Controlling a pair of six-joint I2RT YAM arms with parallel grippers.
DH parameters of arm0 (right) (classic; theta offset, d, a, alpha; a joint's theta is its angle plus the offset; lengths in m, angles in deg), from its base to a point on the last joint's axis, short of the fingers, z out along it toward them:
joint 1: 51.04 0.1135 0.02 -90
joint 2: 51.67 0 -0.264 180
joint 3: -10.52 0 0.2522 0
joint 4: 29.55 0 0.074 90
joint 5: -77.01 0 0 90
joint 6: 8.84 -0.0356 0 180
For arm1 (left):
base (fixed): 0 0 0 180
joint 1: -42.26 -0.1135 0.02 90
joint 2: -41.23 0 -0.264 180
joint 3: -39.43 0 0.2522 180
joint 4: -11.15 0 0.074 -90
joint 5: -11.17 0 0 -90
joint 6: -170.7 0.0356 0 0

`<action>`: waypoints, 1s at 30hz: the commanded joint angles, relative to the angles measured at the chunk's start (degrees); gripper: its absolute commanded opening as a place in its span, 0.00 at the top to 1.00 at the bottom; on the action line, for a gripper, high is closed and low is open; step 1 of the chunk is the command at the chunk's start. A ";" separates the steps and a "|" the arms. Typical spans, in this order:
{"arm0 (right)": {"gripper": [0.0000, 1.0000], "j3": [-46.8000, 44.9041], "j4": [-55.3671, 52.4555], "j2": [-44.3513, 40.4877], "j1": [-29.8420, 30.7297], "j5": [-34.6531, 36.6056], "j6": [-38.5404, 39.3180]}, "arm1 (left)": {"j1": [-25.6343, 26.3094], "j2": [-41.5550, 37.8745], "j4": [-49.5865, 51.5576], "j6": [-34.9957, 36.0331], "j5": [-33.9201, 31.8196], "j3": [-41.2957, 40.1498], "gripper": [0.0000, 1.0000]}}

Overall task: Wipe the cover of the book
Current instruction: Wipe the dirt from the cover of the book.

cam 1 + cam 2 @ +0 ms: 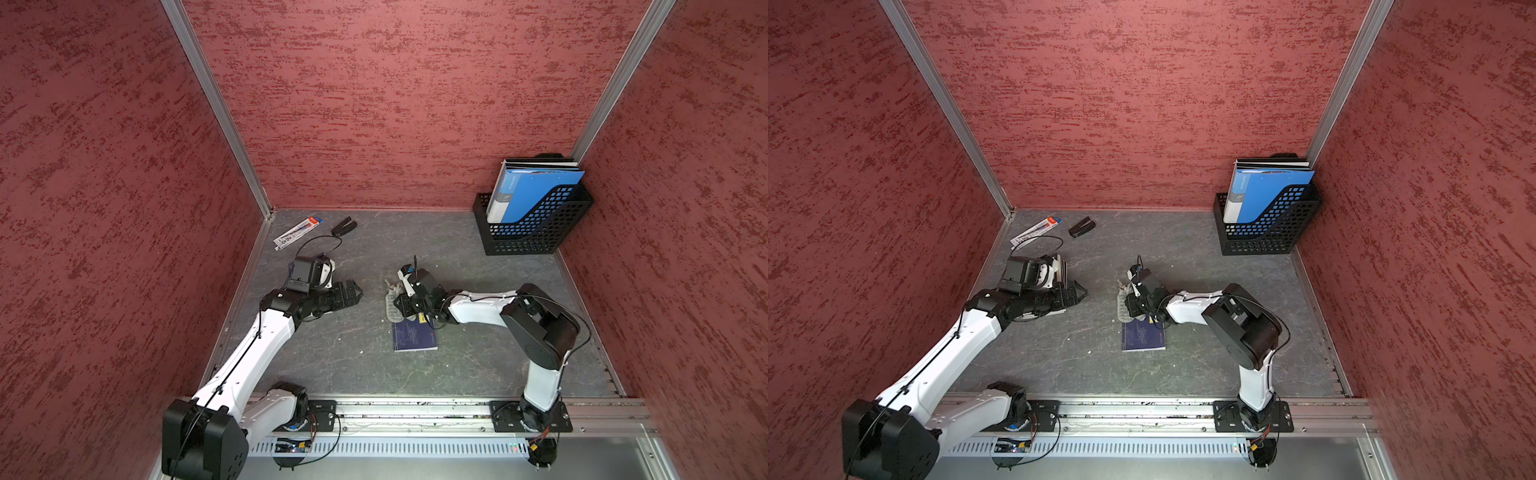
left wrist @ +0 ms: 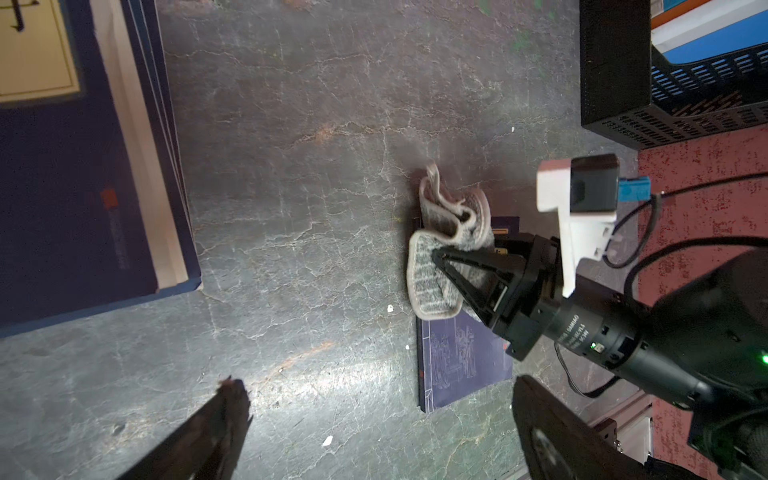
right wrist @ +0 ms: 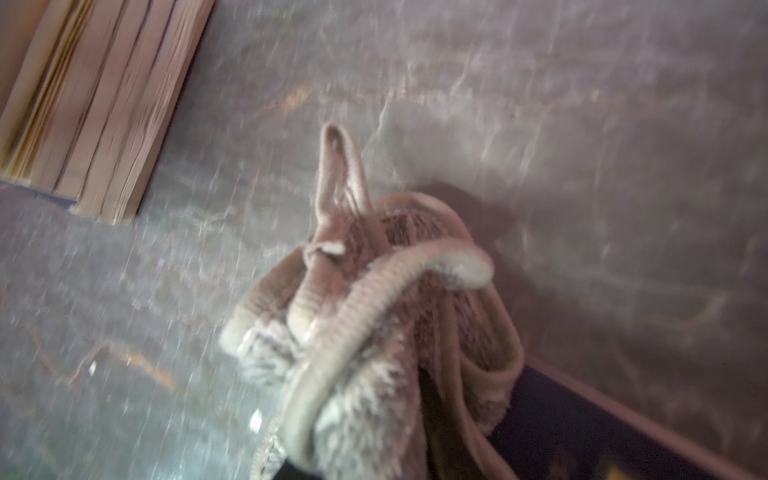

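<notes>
Pinching a crumpled grey cloth between its nearly closed fingers, the right tool reaches in low over the grey marbled surface. The left wrist view shows this grip clearly: the black fingers of the right tool press into the cloth, which bunches up in folds on both sides of them. In the blurred right wrist view the cloth fills the middle, with a small hanging loop sticking up from it.

The book, thin and dark blue, lies flat near the middle of the surface, cover up. The cloth rests on its far end and spills over onto the surface beyond; the near part of the cover is bare, with a pale line drawing on it.

The left tool has its fingers spread wide and holds nothing. It sits well apart from the book, off to the left side, next to a stack of dark blue books lying flat.

A black mesh file holder with blue folders upright in it stands in the far right corner. A pen package and a black stapler lie near the far left corner.
</notes>
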 commanded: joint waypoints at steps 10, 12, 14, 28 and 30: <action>0.72 -5.58 -8.56 -1.20 2.57 -0.45 2.79 | -0.47 0.40 -0.46 0.81 -0.36 0.65 0.00; 0.72 -7.18 -8.85 -2.81 4.39 -0.76 2.65 | -0.47 0.88 -0.69 0.81 -0.20 0.90 0.00; 0.72 -9.28 -8.76 -4.53 5.67 -1.21 2.04 | -0.46 0.99 -0.70 0.78 -0.28 1.15 0.00; 0.72 -19.14 -8.84 -12.68 13.34 -1.85 -2.31 | -0.38 2.40 -1.27 0.59 -0.15 1.56 0.00; 0.72 -19.67 -8.78 -13.11 13.75 -1.74 -2.62 | -0.39 2.49 -1.17 0.69 -0.16 1.57 0.00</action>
